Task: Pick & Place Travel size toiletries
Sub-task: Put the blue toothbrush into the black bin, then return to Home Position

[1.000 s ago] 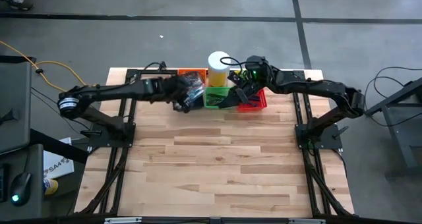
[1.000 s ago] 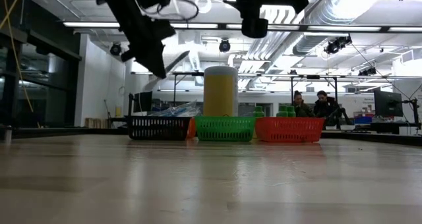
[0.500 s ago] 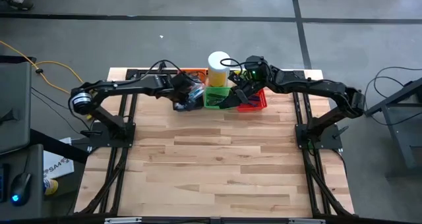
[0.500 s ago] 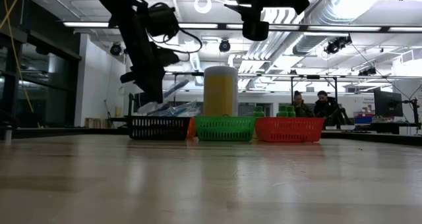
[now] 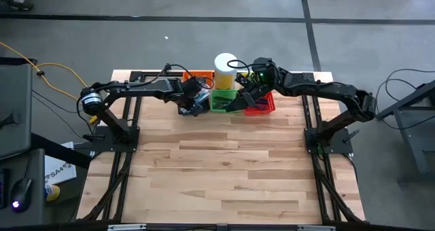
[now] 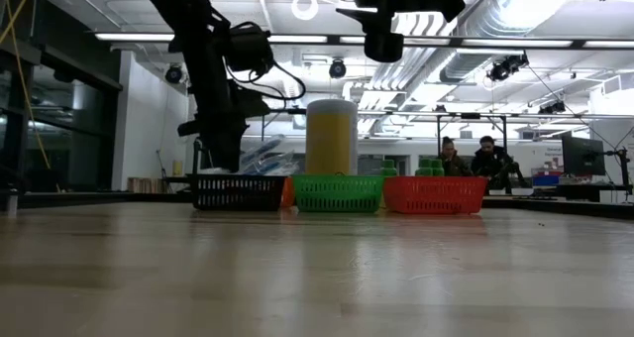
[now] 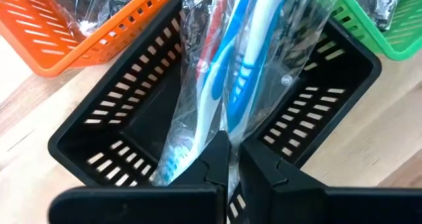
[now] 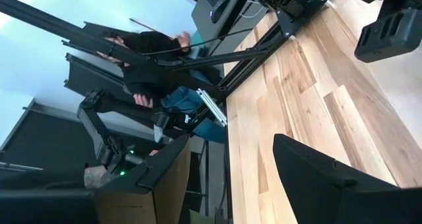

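My left gripper pinches the clear-wrapped blue-white toothbrush over the black mesh basket. Light, crinkly, slippery wrap: hold near the brush-head end. Right gripper open, idle.

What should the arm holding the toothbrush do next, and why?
Probably open its fingers. The left gripper is shut on the wrapped toothbrush, which already hangs over, perhaps into, the black basket, so letting go should drop it inside.

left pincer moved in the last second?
Yes. In the low view the left pincer has dropped from above the white cylinder's top to the rim of the black basket, shut on the wrapped toothbrushes.
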`<state>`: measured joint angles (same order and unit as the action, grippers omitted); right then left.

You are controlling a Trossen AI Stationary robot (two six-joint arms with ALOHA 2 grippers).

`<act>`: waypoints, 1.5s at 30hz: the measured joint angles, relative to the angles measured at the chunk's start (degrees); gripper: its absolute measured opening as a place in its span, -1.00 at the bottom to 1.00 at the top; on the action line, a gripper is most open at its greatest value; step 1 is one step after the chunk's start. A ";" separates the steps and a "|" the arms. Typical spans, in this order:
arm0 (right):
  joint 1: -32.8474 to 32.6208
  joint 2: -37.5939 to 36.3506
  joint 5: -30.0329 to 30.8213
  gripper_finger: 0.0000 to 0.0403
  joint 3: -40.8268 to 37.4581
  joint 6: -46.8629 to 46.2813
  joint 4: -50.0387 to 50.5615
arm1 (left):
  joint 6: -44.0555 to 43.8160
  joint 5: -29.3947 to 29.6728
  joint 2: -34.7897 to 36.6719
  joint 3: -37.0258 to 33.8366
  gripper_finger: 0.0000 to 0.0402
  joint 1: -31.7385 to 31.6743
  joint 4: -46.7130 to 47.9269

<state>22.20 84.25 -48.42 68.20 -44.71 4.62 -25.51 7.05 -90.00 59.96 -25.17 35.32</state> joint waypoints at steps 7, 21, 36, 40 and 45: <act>-0.02 0.00 0.19 0.04 0.00 0.00 0.00 | 1.08 0.18 0.00 0.00 -0.68 0.02 1.06; 0.09 0.02 0.50 0.04 0.00 0.49 -0.02 | 2.73 1.03 2.91 1.45 -0.27 0.02 1.21; 0.09 0.03 1.95 0.04 -0.02 5.79 1.25 | 2.26 -6.20 15.09 1.51 -0.27 0.04 4.16; 0.09 -1.06 5.78 0.04 -0.02 7.43 1.66 | 4.04 -6.97 19.77 1.51 -0.27 0.09 4.51; 0.09 -4.31 12.88 0.04 -0.02 10.25 4.74 | 7.06 -6.97 25.95 1.51 -0.27 0.09 5.22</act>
<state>22.28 79.93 -35.55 68.18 -34.46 9.36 -18.45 0.08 -64.05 61.47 -25.08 40.54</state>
